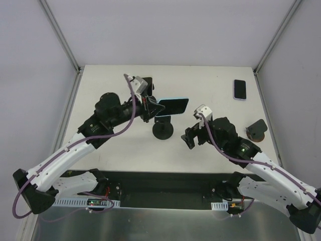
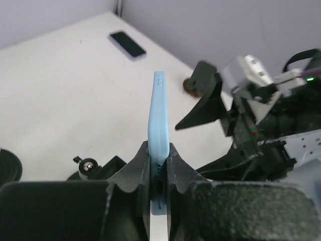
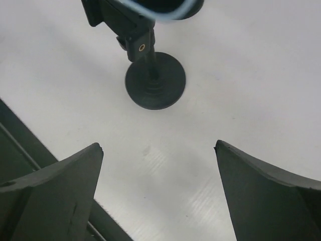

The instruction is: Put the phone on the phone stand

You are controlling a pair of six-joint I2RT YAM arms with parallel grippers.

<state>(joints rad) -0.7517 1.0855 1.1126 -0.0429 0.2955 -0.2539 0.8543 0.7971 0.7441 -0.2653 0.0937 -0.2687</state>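
The left gripper (image 2: 159, 150) pinches the blue-cased phone (image 1: 173, 105) by its edge, just at 12 o'clock of the black phone stand (image 1: 163, 129) (contact unclear). The right gripper (image 1: 193, 136), at the stand's 3 o'clock, has its jaws spread wide.

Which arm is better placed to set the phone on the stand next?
Left. The left tool is shut on the blue phone, held over the stand; the right tool is open and empty, beside the stand's base.
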